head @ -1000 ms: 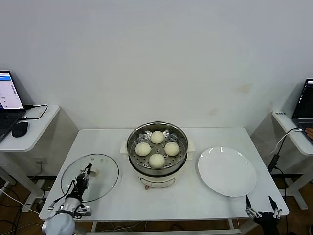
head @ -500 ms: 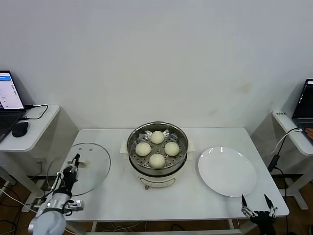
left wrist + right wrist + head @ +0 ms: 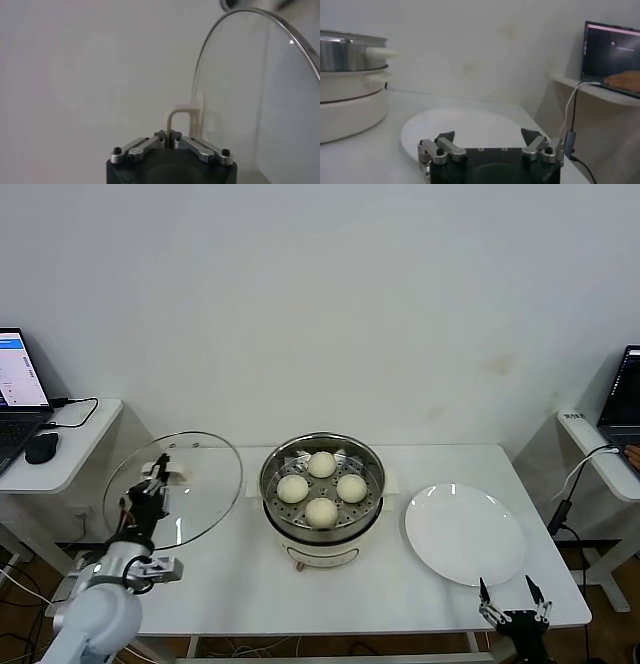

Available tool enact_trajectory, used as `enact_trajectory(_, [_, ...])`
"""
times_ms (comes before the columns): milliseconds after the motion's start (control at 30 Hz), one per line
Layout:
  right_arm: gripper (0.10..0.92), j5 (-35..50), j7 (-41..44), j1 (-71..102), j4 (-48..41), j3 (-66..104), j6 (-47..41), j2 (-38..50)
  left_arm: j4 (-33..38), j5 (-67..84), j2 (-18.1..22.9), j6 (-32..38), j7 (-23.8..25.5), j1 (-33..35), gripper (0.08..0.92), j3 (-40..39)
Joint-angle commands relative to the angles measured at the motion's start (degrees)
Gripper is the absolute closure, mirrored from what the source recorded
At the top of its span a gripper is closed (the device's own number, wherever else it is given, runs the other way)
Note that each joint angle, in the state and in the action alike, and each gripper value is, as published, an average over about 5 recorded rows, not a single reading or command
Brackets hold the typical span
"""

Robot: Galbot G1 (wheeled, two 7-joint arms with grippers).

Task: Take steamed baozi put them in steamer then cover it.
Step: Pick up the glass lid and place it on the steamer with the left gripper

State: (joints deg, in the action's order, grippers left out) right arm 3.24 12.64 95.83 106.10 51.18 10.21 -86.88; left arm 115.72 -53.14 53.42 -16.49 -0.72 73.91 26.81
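Black and spread wide, the right pincer (image 3: 511, 615) sits low at the near right edge of the white surface (image 3: 400, 584), with its two tips pointing up and nothing between them. In the right wrist view the right pincer (image 3: 488, 139) stays open just in front of the white plate (image 3: 465, 127), and the side of the steamer (image 3: 350, 85) shows farther off.

On the near left side, the left arm reaches up from below, with its white round part low and its dark wrist above it. The left pincer (image 3: 150, 496) is pressed together on the cream-white handle of the cover (image 3: 185, 484). The cover is up in the air and tilted, off the surface, to the left of the steamer. In the left wrist view the left pincer (image 3: 170, 142) pinches the thin handle loop, and the clear glass of the cover (image 3: 260, 95) with its metal rim stands beyond it.

Next, in the middle of the surface, the steamer (image 3: 322, 536) stands open on its cream-white base. Four steamed baozi (image 3: 320, 511) lie inside it on the tray with holes, close together in a diamond shape. The white plate (image 3: 464, 534) lies flat to the right of the steamer, apart from it.

Farther back, a small side desk (image 3: 60, 454) on the left holds a laptop (image 3: 18, 384) and a mouse (image 3: 40, 448). Behind everything is a plain white wall (image 3: 320, 304).
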Motion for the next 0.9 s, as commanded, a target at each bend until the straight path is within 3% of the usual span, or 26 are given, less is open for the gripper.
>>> enact_trajectory(33, [0.203, -6.4, -1.2, -0.8, -0.3, -1.0, 1.5, -1.0, -0.4, -1.0, 0.4, -8.9, 4.5, -16.4, 0.875, -19.5])
enact_trajectory(333, [0.202, -14.1, -4.0, -2.4, 0.6, -1.5, 1.8, -2.7, -7.0, -9.7, 13.2, -14.6, 9.1, -28.3, 0.875, -28.7])
enact_trajectory(667, [0.203, -14.8, -4.2, -3.6, -0.6, -2.4, 1.2, -3.2, -12.3, -23.2, 23.6, -18.1, 18.2, -31.2, 0.875, -34.6])
enact_trajectory(900, [0.203, -14.8, -4.0, -3.3, -1.3, -2.6, 1.6, -3.3, -15.3, -29.1, 28.3, -18.1, 20.9, -31.0, 0.875, -35.7])
